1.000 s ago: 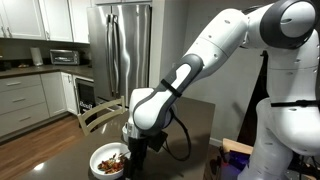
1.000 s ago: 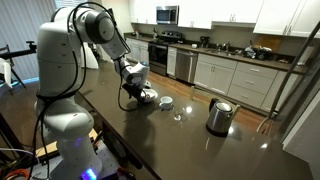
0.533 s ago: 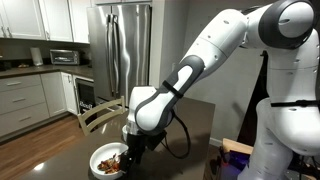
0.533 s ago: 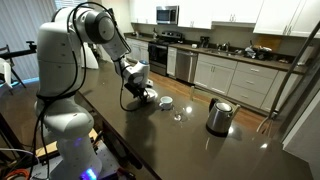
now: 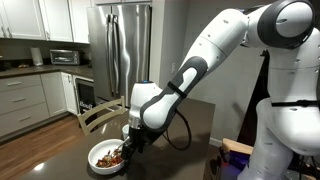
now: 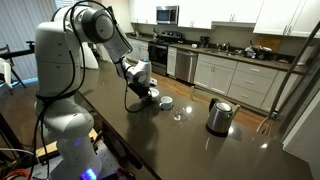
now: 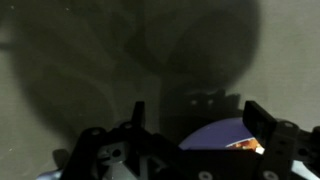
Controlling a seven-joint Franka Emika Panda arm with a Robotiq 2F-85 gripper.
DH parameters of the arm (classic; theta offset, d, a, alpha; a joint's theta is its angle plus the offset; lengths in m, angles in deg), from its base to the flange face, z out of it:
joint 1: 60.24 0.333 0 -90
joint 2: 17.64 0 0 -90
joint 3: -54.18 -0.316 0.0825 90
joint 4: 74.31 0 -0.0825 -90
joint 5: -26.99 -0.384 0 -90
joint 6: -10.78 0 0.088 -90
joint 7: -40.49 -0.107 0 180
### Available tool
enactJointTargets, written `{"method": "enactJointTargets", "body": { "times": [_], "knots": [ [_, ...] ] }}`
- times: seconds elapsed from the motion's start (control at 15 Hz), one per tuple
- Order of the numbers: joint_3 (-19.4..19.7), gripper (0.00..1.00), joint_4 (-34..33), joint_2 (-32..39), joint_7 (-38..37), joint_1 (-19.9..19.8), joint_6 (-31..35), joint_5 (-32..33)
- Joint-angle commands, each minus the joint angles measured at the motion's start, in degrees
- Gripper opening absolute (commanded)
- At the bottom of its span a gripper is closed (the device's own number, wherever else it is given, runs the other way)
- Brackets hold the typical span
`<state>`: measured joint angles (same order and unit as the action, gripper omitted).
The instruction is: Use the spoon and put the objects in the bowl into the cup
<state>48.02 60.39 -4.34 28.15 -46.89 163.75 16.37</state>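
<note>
The white bowl (image 5: 99, 152) sits on the dark table and holds the heap of brown and reddish objects (image 5: 113, 157). My gripper (image 5: 133, 141) hangs just by the bowl's right rim, open and with nothing between its fingers. In the wrist view the bowl's rim (image 7: 212, 136) and some of the bits (image 7: 246, 145) lie low between the two dark fingers (image 7: 262, 121). The small white cup (image 6: 165, 101) stands just past the bowl (image 6: 148, 98), beside the gripper (image 6: 141, 91). The spoon rests in the bowl.
A small clear glass (image 6: 178, 116) and a steel kettle (image 6: 219, 116) stand further along the dark table (image 6: 190, 145). A wooden chair back (image 5: 95, 115) rises behind the table. The kitchen counters and the fridge are far off.
The arm has lifted a little and shifted away from over the bowl, so more of the bowl and its contents show. The jaws have stayed open.
</note>
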Motion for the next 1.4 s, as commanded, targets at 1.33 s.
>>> {"method": "enactJointTargets", "body": {
  "times": [1.33],
  "knots": [
    [-3.1,1.00,5.7,-10.3,23.2,-6.7,5.0,-37.5]
  ]
}}
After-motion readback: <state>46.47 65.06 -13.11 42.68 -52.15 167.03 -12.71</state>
